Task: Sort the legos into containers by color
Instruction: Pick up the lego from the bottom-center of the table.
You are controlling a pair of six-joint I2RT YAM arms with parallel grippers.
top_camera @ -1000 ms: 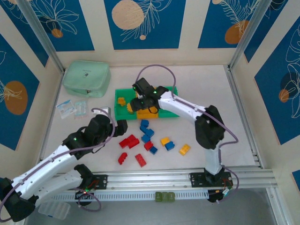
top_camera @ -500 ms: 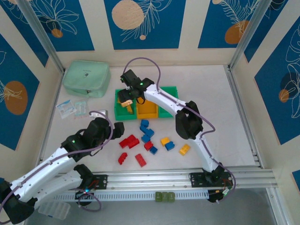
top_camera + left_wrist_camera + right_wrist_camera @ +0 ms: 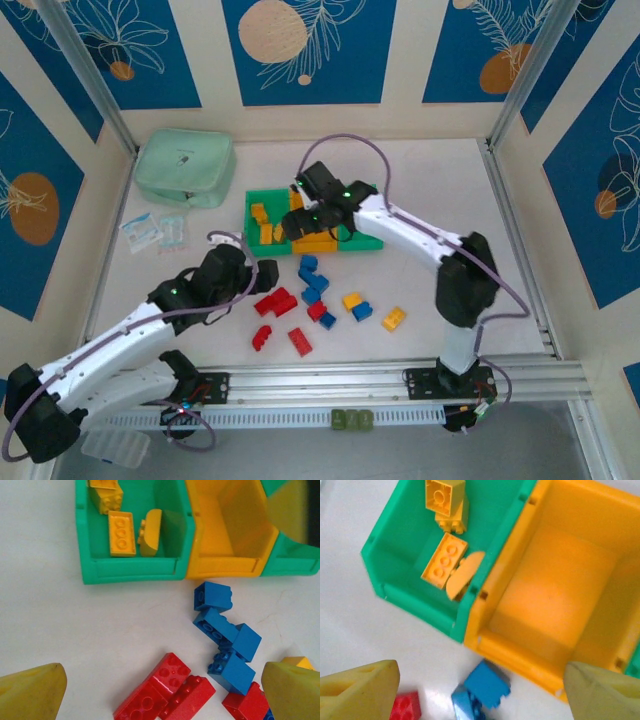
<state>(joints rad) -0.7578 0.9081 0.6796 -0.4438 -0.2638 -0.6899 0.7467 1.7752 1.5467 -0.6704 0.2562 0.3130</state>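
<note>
From above, the right arm [image 3: 400, 225] hides most of the orange-yellow bin [image 3: 316, 244] and part of the right green bin [image 3: 368, 243]; in the left wrist view that green bin runs off the right edge beneath a dark blur [image 3: 306, 505]; the topmost yellow brick [image 3: 106, 494] is cut by the upper edge, the red bricks [image 3: 165, 692] by the lower; a yellow-orange brick [image 3: 296, 661] shows only a corner behind a fingertip [image 3: 292, 692] of the left pincer [image 3: 162, 690]; in the right wrist view the blue bricks [image 3: 482, 687] are blurred and a red brick [image 3: 406, 705] is cut off below.
</note>
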